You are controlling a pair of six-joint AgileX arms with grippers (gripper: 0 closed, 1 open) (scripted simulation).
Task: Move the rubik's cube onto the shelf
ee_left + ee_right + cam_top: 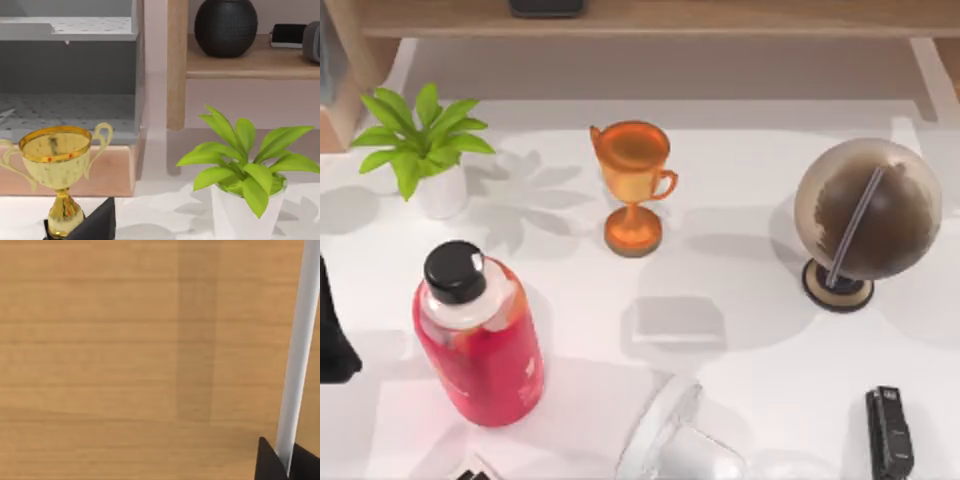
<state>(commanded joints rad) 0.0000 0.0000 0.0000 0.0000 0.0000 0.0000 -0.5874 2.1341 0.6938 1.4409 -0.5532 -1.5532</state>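
L arm sits at the tabletop's left edge, idle. Its gripper looks past the trophy and plant toward the shelf; jaws' state: cannot tell. Going L to R on the tabletop: plant at the back, red bottle near the front, trophy mid, globe at right, and a small black device front right. The shelf runs along the back and carries a dark item (a round dark speaker stands there too). R gripper hangs off the tabletop, over a light-brown wood floor, with a white bar beside it; jaws' state: cannot tell. Rubik's cube: whereabouts cannot tell from these views, so can't confirm held or placed. Judgement: early stage, not yet near set-down. Risks: if the cube is let go too near the front edge or while tilted, it could roll off onto the tabletop. If the jaws part only a little, a tile may snag and drag it on pull-back. A low return path could clip the globe or trophy (both top-heavy, prob. tip easily). Crowding by the shelf items could leave the cube no flat spot.
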